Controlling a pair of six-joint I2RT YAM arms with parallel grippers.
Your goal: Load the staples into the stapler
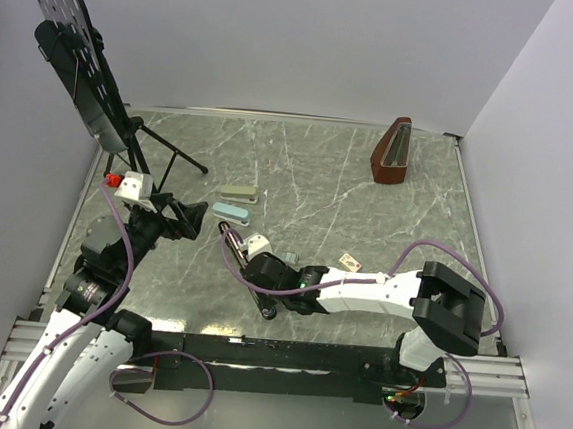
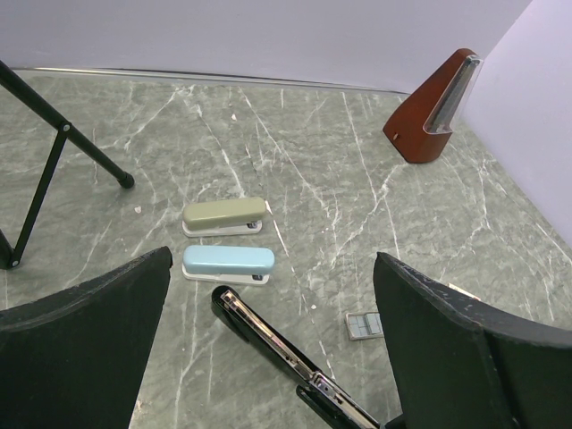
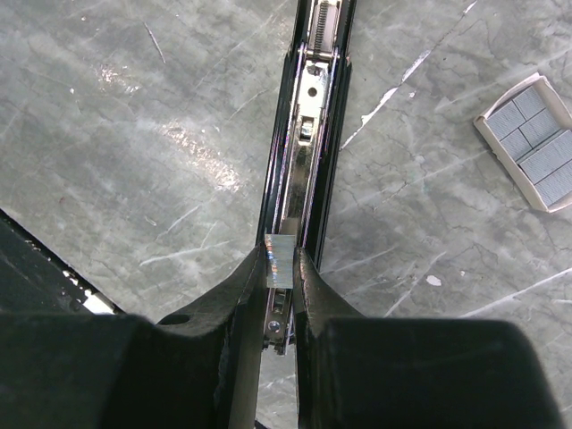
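So, top view: right tool [image 1: 232,236] low over the desk [image 1: 368,202], left tool [image 1: 191,218] spread open. Left wrist: black stapler [image 2: 268,335] lies opened just beside a blue stapler [image 2: 228,262]. Right wrist: tool pinching the staples [image 3: 280,260] right over the stapler's rail

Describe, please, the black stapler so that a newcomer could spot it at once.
On the grey marbled table, find the olive stapler and the light blue stapler lying side by side near the middle. Just nearer the arms lies the black stapler, at a slant. Unlike its closed neighbours, it is slim, all black and opened, its silvery rail bared.
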